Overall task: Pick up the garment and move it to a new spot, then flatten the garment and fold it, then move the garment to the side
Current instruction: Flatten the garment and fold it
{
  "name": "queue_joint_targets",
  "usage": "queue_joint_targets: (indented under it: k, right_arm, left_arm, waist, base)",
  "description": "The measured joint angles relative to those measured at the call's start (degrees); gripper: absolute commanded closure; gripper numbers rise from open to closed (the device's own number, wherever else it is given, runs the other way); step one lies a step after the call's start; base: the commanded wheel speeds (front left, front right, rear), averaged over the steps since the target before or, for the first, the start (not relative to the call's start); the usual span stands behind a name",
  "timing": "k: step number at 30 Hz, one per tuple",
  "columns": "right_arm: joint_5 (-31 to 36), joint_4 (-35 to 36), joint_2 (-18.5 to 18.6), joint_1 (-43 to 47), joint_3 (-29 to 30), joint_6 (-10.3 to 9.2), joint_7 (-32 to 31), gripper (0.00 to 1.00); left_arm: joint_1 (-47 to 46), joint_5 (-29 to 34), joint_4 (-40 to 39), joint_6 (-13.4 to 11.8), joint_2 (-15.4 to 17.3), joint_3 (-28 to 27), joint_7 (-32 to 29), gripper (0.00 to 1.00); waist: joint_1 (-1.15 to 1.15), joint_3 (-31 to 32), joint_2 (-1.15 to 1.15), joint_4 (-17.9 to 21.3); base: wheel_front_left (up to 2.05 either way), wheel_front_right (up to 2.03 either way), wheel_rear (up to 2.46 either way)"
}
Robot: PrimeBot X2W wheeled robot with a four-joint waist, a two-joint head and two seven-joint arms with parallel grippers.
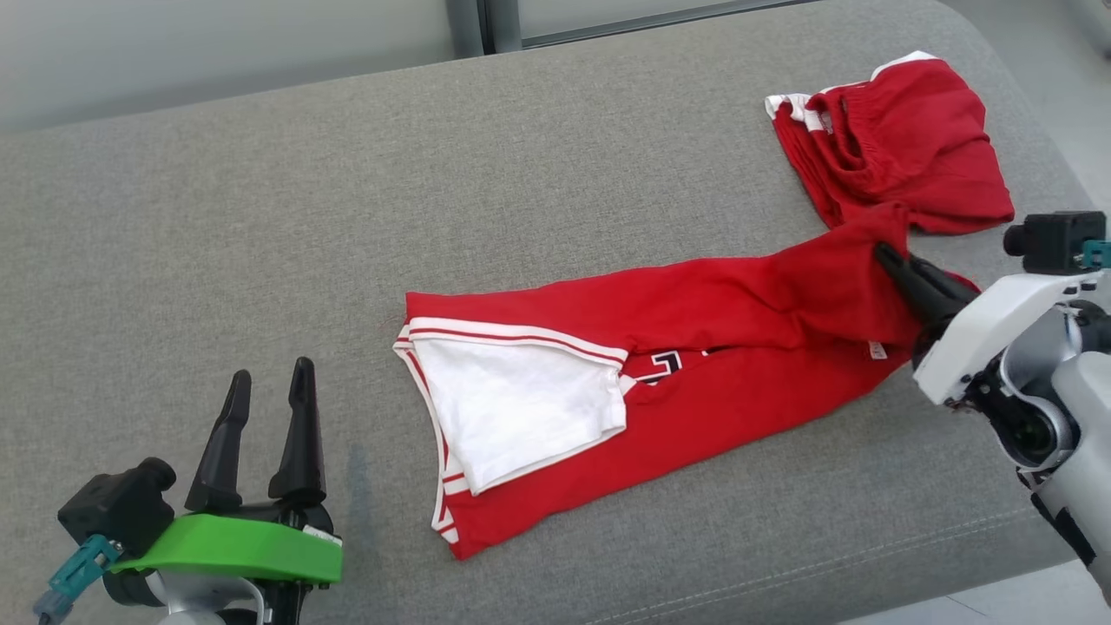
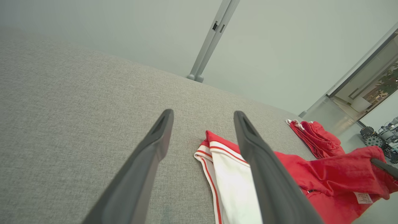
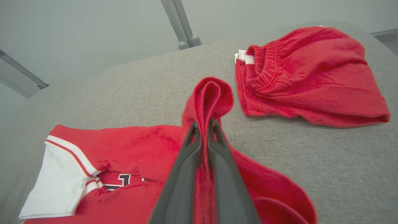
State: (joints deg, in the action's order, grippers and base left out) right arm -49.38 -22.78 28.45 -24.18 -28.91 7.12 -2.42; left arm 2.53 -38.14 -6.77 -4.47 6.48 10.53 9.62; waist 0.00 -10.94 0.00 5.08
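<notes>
I have the right jaws closed on a thin fold at the right end of the red shirt [image 1: 738,295], and that fold stands up between them in a small loop while the rest of the shirt lies stretched across the middle of the grey cushion [image 1: 260,217]. The left jaws are wide open and hold nothing, low at my near left and well apart from the shirt's white sleeve [image 1: 512,408]. My main worry is the grip itself: it looks like a narrow pinch of soft cloth, so I judge a quick pull could let it slide out and drop the end in a heap. The second risk is the red shorts [image 1: 911,148] lying just beyond the raised end. If I swing the right arm that way, the shirt could brush or catch them and drag them along, and with both pieces the same colour I could easily misjudge where one stops. Lifting from one end alone would probably let the shirt hang in a rope and twist, which makes flattening harder. The sleeve is already turned over the body and could fold under further. The shirt lies well back from the cushion's front edge [image 1: 911,569], so only a long drag toward me might tip it off.
</notes>
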Motion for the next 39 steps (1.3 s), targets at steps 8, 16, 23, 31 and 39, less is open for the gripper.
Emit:
queue_joint_targets:
  k: [8,16,23,31,39]
  right_arm:
    - [-0.5,6.3,-2.3,0.0,-6.0,0.0,-0.2,1.0]
    - [-2.7,11.1,-4.8,0.0,-10.2,0.0,-0.7,1.0]
    - [-2.5,11.9,-8.1,-1.9,-12.7,-0.01,-1.6,1.0]
    - [-1.3,5.6,-17.2,-3.8,-14.0,-2.83,-0.7,1.0]
    - [-0.1,-1.9,-21.3,-3.8,-15.2,-5.45,-0.3,1.0]
  left_arm:
    - [0.0,0.0,-0.1,-0.1,0.0,0.1,0.0,0.0]
    - [0.0,0.0,0.3,-0.1,-0.1,0.8,-0.1,0.0]
    - [-0.1,-0.2,0.7,-0.1,-0.5,1.0,-0.1,0.0]
    - [-0.2,-0.5,1.7,0.4,-1.5,2.6,0.0,0.0]
    - [-0.2,-0.5,2.5,0.9,-1.6,3.8,0.0,0.0]
  waist:
    - [0.0,0.5,0.0,1.7]
    - [0.0,1.5,0.0,1.8]
    - [0.0,2.0,0.0,0.2]
    - [0.0,2.6,0.0,-3.8]
    - [0.0,2.8,0.0,-7.5]
  base:
    - [0.0,0.0,0.0]
    - [0.0,0.0,0.0]
    - [0.0,0.0,0.0]
    - [0.0,0.0,0.0]
    - [0.0,0.0,0.0]
